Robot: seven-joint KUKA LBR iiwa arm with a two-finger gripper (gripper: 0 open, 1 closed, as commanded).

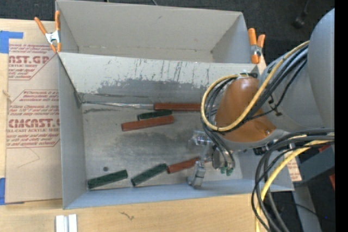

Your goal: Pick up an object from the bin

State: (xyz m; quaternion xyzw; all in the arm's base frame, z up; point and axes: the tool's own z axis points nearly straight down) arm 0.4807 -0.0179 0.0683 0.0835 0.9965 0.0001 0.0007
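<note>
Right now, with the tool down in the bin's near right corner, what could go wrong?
1. The tool stands open at the right end of a red-brown stick, not at its middle; a grip there could let the stick pivot or slip out.
2. A dark green stick lies end to end with that stick and may get dragged along.
3. The tool is low beside the bin's near wall and could scrape it.
</note>
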